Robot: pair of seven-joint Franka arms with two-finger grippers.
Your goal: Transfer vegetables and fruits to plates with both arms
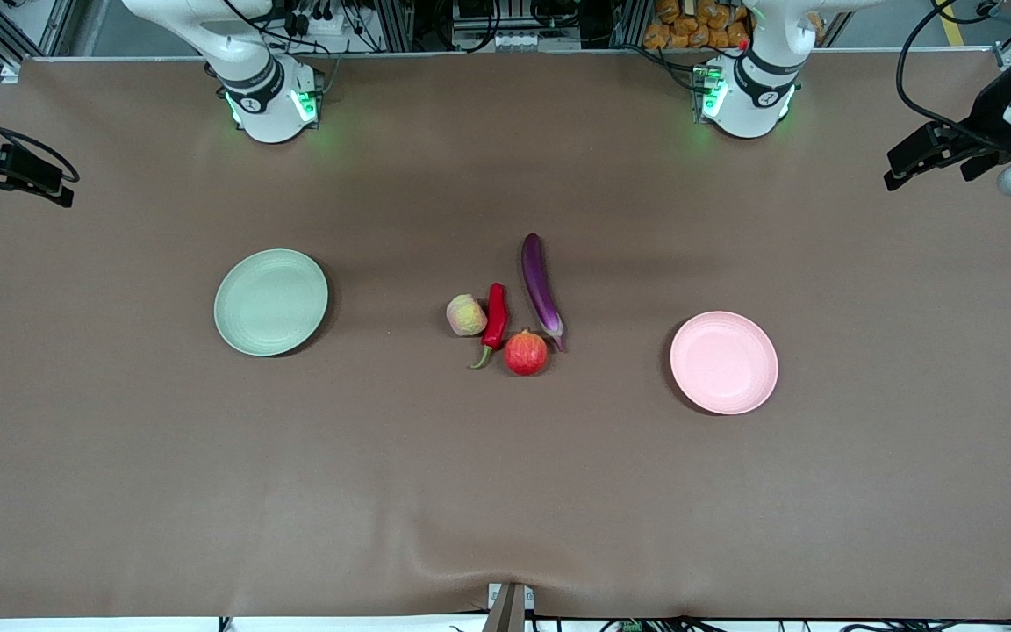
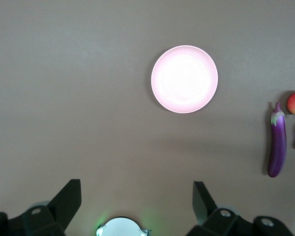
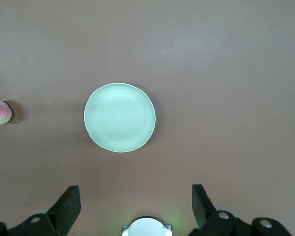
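Eggplant (image 1: 541, 290), chili (image 1: 494, 321), peach (image 1: 466, 315), pomegranate (image 1: 526, 353) clustered mid-table on brown cloth (image 1: 505, 491), between green plate (image 1: 270, 302) and pink plate (image 1: 723, 362). Cabling along top edge. Left gripper (image 2: 136, 199), right gripper (image 3: 136, 204): wide open, empty, seen clearly from front and wrists.

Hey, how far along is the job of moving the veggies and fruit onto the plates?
Nothing is done yet: the green plate and pink plate hold nothing. The eggplant, chili, peach and pomegranate sit clustered on the table between them. Nothing is in hand; the left gripper and right gripper are open, high above their plates. All four transfers remain.
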